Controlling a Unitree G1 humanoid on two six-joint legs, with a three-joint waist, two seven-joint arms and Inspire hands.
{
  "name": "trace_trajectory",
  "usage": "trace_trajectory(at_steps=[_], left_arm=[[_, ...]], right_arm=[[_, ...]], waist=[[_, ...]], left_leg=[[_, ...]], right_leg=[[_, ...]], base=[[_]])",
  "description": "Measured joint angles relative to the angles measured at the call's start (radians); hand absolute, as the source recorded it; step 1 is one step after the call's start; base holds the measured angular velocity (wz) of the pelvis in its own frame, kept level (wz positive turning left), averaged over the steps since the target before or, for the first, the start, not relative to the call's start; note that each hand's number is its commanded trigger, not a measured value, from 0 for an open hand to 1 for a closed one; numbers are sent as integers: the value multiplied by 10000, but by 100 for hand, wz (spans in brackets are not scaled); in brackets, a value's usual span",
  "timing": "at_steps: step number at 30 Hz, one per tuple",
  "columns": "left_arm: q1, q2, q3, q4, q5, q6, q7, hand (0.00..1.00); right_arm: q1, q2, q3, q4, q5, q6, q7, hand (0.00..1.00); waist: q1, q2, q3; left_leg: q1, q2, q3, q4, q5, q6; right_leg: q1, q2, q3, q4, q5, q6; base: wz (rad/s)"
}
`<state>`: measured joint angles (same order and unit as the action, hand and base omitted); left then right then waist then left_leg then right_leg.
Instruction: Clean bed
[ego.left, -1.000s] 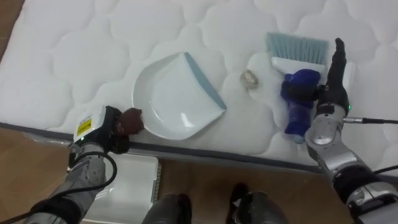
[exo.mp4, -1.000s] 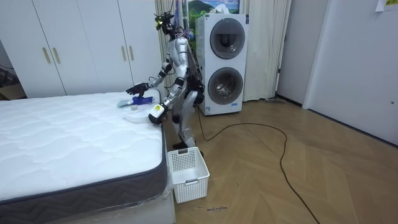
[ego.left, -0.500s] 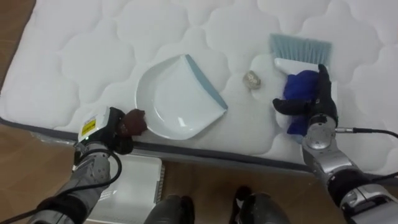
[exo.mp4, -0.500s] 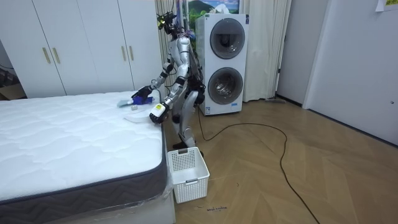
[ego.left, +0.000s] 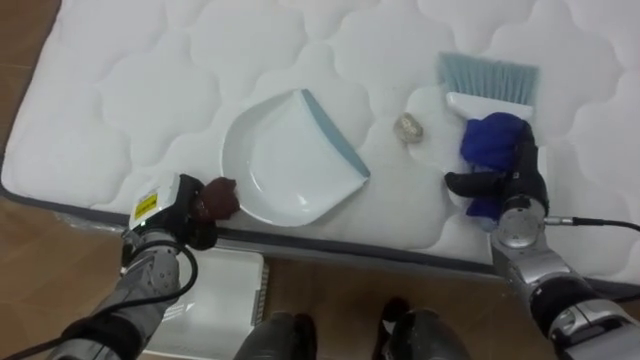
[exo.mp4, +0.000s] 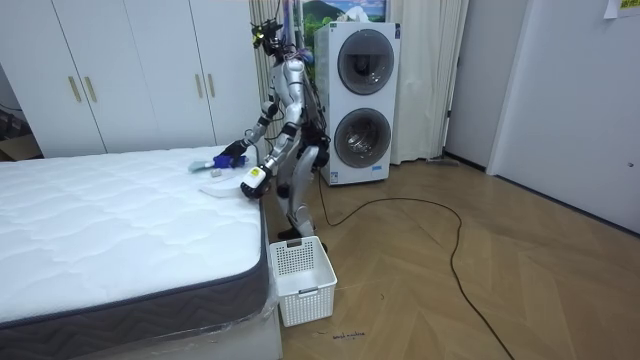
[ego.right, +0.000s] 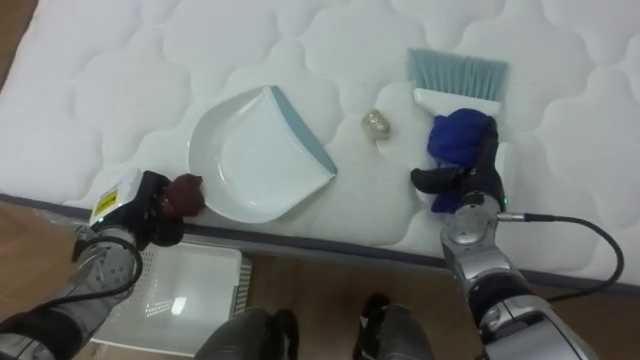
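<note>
A white dustpan (ego.left: 285, 160) with a blue-grey lip lies on the white quilted mattress (ego.left: 130, 80) near its edge. My left hand (ego.left: 178, 210) is shut on the pan's brown handle (ego.left: 219, 196) at the mattress edge. A small crumpled ball of rubbish (ego.left: 408, 127) lies between the pan and a hand brush (ego.left: 487, 78) with pale blue bristles. My right hand (ego.left: 512, 188) lies over the brush's blue handle (ego.left: 493, 143), thumb on its left side and fingers on its right, not yet clasping it. In the room view I stand bent over the bed's side.
A white slatted basket (ego.left: 215, 300) stands on the wooden floor by my feet, right below the mattress edge (ego.left: 330, 245). In the room view, stacked washing machines (exo.mp4: 362, 100) stand behind me and white wardrobes (exo.mp4: 130, 75) beyond the bed.
My right hand, open with straight fingers beside the brush a second ago, has moved onto the blue handle and is still open. The left hand keeps its hold on the dustpan.
</note>
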<state>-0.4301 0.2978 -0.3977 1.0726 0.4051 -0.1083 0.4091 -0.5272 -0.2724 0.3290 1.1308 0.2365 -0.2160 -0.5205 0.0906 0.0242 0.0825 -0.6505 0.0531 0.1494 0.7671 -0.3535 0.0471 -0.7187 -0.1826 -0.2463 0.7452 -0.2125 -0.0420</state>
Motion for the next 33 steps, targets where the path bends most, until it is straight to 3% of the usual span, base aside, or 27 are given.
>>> trace_trajectory(at_steps=[8, 12, 15, 16, 17, 18, 28, 33], left_arm=[[12, -39, 0, 0, -13, 30, -134, 100], [50, -147, -6, 24, -14, 197, -347, 100], [80, -146, -6, 26, -109, 345, -449, 100], [83, -147, -8, 26, -216, 370, -482, 100], [85, -147, -8, 26, -218, 375, -487, 100], [85, -147, -8, 25, -217, 378, -487, 100], [80, -166, -6, -4, -226, 597, -486, 100], [76, -164, 8, -26, -372, 638, -484, 100]], right_arm=[[21, -48, -9, 117, -548, 0, 3, 0], [35, -107, 1, 486, -1220, -1, 7, 0], [51, -156, 18, 695, -1545, 95, 13, 0], [49, -156, 17, 699, -1638, 179, 12, 46], [49, -156, 17, 699, -1659, 211, 12, 66], [49, -156, 17, 703, -1718, 246, 10, 100], [-64, -628, -3, 913, -2542, 722, -369, 100], [-89, -648, 7, 1129, -2857, 1020, -354, 100]], waist=[[-37, 69, -5], [-70, 217, -97], [-80, 239, -113], [-81, 237, -114], [-82, 236, -114], [-82, 234, -114], [-105, 51, -81], [-90, -51, -42]], left_leg=[[-11, -65, -72, 96, 0, 0], [-5, -129, -158, 140, -1, 3], [2, -144, -158, 137, 2, 2], [2, -145, -158, 137, 2, 2], [2, -145, -158, 137, 2, 2], [0, -142, -158, 137, 2, 2], [-11, -141, -137, 143, -5, 2], [-61, -133, -145, 228, -19, -13]], right_leg=[[-31, -80, -2, 176, -63, -26], [5, -104, 3, 239, -110, 8], [12, -105, 3, 245, -112, 6], [12, -105, 3, 245, -112, 6], [12, -105, 3, 245, -112, 6], [12, -105, 1, 243, -113, 7], [6, -138, -39, 289, -176, 13], [6, -79, -47, 327, -224, 1]], base=[[2], [6], [0], [0], [0], [0], [0], [2]])
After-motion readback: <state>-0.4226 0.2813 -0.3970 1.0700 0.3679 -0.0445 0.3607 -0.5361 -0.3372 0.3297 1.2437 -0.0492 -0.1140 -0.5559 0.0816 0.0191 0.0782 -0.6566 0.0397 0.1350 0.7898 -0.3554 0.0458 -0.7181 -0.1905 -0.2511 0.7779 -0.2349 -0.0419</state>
